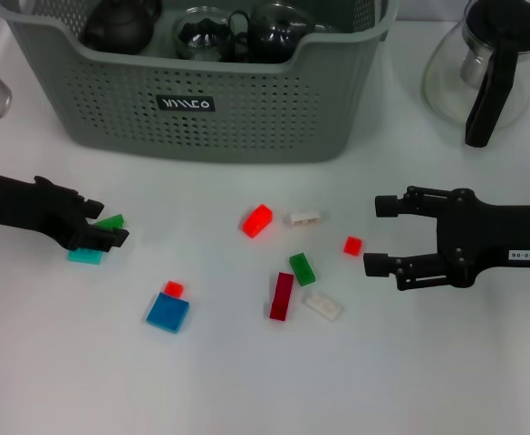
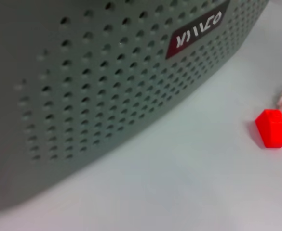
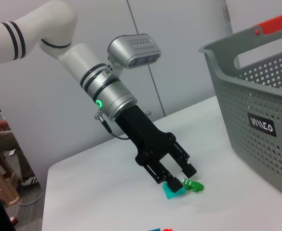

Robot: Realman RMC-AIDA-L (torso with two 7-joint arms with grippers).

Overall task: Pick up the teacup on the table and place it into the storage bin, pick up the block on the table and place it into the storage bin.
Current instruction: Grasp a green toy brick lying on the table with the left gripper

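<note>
- My left gripper (image 1: 109,228) is low over the white table (image 1: 83,381), its fingers spread; one black fingertip is over the teal block (image 1: 87,256), and the small green block (image 1: 110,221) lies just beside the other. It grasps nothing. In the right wrist view the same gripper (image 3: 179,176) stands tilted down over the teal block (image 3: 173,190) and the green block (image 3: 193,185).
- My right gripper (image 1: 380,236) hovers on the other side, fingers wide apart and pointing toward the middle of the table — empty, touching nothing.
- Between the two grippers the blocks lie scattered: a bright red block (image 1: 256,220), a white block (image 1: 304,218) just beside it, a small red square block (image 1: 352,246), a dark green block (image 1: 303,269), a dark red bar (image 1: 282,296) and another white block (image 1: 322,305) near each other.
- Nearer my left side sits a blue flat block (image 1: 168,313) with a small red block (image 1: 173,289) at its corner.
- The storage bin (image 1: 246,118) stands at the far edge of the table, behind the blocks, its black label facing me; dark teapots and a glass cup (image 1: 203,33) are inside it.
- My left wrist view shows the bin's perforated wall (image 2: 107,86) close by, with the bright red block (image 2: 271,128) on the table apart from it.
- A glass teapot (image 1: 487,65) with a black handle stands on the table beside the bin, on my right.
- The room behind is plain — pale grey wall panels (image 3: 179,53).
</note>
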